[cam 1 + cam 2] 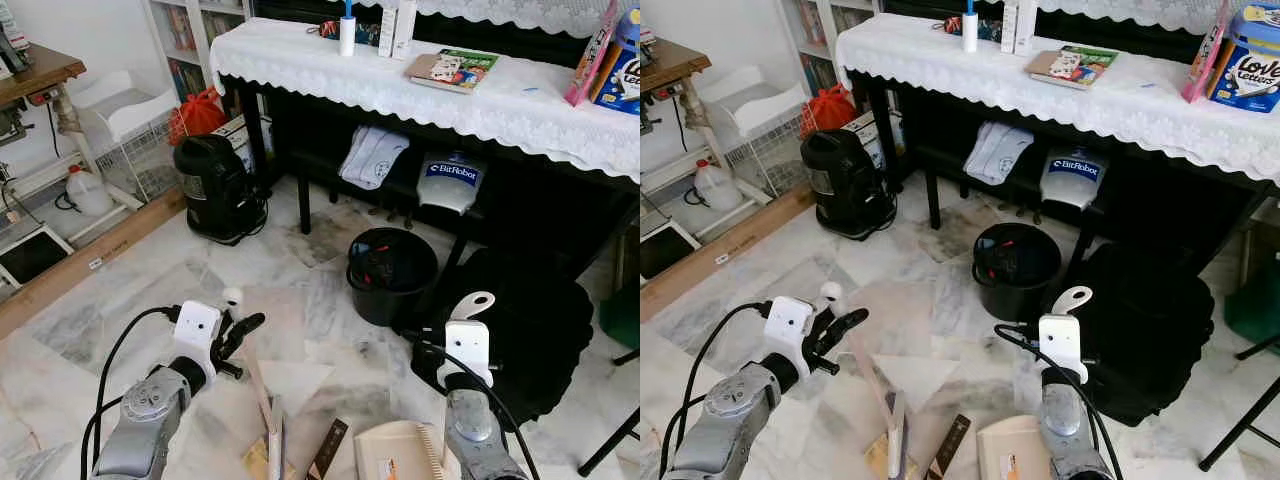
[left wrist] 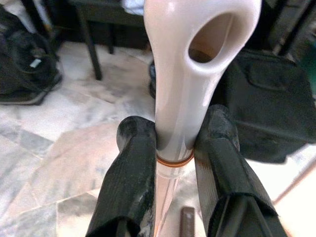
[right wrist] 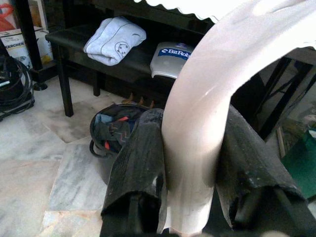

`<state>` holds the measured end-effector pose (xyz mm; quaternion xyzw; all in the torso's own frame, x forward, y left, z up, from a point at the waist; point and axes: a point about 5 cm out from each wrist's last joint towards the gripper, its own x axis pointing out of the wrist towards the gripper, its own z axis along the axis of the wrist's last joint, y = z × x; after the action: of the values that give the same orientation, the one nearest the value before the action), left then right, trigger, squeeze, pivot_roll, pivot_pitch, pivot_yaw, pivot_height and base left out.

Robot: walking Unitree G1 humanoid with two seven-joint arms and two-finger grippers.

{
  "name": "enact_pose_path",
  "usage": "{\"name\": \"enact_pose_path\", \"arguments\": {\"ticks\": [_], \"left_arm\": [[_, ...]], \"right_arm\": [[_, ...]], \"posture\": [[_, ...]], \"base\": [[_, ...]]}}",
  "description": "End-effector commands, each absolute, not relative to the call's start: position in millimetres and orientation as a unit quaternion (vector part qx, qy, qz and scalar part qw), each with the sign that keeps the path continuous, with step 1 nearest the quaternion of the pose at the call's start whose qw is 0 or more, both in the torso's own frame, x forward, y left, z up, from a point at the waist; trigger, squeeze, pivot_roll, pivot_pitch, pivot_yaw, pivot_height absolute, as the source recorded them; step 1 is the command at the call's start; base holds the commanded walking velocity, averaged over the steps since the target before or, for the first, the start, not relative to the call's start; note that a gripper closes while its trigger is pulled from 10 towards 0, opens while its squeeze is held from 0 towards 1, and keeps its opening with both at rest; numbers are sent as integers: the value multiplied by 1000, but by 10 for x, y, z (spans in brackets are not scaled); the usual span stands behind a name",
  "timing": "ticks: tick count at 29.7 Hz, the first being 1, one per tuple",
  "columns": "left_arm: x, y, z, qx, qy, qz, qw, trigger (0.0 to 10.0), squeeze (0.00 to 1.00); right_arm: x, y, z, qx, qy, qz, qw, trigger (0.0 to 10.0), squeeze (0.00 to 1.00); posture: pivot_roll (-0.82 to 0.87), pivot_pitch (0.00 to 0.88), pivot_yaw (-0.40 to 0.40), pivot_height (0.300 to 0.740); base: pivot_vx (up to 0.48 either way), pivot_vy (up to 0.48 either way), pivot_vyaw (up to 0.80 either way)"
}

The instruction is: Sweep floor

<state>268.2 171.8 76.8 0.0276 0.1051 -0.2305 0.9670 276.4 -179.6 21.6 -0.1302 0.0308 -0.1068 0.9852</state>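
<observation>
floor (image 1: pixel 300 330) white-grey veined marble | bucket (image 1: pixel 390 275) black | broom handle (image 2: pixel 182 89) cream with orange ring | dustpan (image 1: pixel 400 452) cream | tablecloth (image 1: pixel 400 90) above bucket white lace | bag (image 1: pixel 195 112) left of bucket red | vacuum (image 1: pixel 215 190) black

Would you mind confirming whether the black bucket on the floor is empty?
No, the black bucket holds dark crumpled items with bits of red and blue, as the right wrist view shows.

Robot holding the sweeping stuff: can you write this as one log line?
left gripper: shut on brush handle | right gripper: shut on dustpan handle | dustpan: low, near floor | bucket: ahead
</observation>
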Motion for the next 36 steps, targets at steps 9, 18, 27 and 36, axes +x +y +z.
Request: {"name": "enact_pose_path", "arguments": {"ticks": [9, 18, 27, 36], "left_arm": [[2466, 1749, 622, 4, 190, -304, 934, 10000, 0], [2540, 1691, 858, -100, 160, -323, 927, 10000, 0], [2584, 1664, 1039, -179, 127, -325, 920, 10000, 0], [2728, 1659, 1214, -232, 63, -262, 935, 10000, 0]], "right_arm": [[2796, -1763, 224, -137, 30, -100, 985, 10000, 0], [2805, -1757, 233, -134, 27, -103, 985, 10000, 0], [2812, -1755, 242, -133, 24, -107, 985, 10000, 0], [2818, -1739, 249, -132, 21, -107, 985, 10000, 0]], "posture": [[104, 82, 42, 740], [100, 81, 44, 740], [100, 79, 48, 740], [96, 70, 48, 740]], "base": [[0, 0, 0], [0, 0, 0], [0, 0, 0], [0, 0, 0]]}}
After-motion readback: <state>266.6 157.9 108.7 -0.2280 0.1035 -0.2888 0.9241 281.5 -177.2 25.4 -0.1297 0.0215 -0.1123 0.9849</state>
